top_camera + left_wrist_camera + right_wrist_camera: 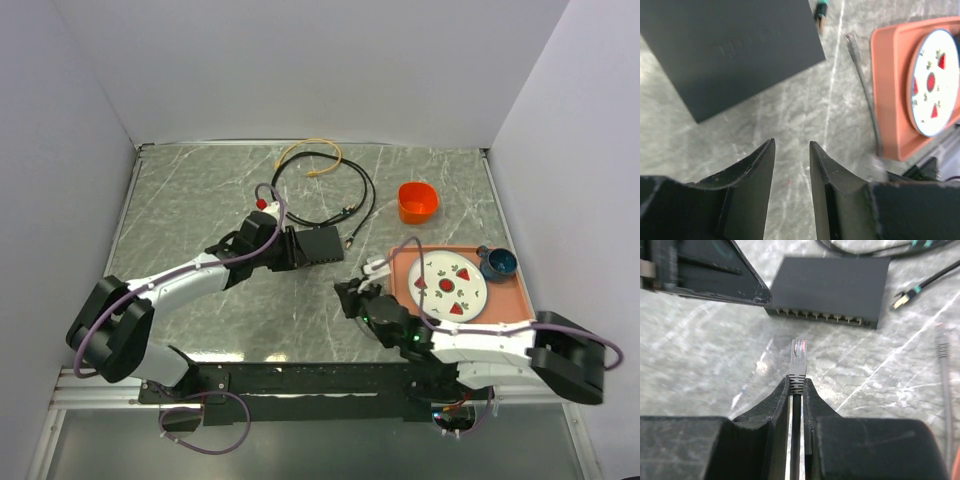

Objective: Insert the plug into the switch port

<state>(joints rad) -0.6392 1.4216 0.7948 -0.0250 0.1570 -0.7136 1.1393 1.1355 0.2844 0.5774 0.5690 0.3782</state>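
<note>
Plug [798, 356] first, since it is closest. It is pinched by its ribbed boot between the fingers of the right gripper [796, 386], which is clenched on it. The clear tip sticks out toward 12 o'clock in that wrist's view.

Ahead of the tip is a stretch of bare marbled table [700, 365], so plug and socket are apart.

Next comes the switch [832, 285], lying flat with its port row [820, 316] facing back at the plug. The row runs roughly 9 to 3, dipping a touch toward 4. I'd say the plug's long axis meets it nearly square, aimed at the ports left of the middle. The move looks like a straight push toward 12 with a small twist to match the tilt.

The left gripper [792, 150] stands at the 9 o'clock end of the switch, much nearer to it than the right. Its jaws are apart with only table between them. I cannot tell whether a finger touches the box's corner. It looks placed to brace the box.

Farther off, at 1 to 3 o'clock, lie a spare connector [901, 299] and a grey cable [942, 347].
</note>
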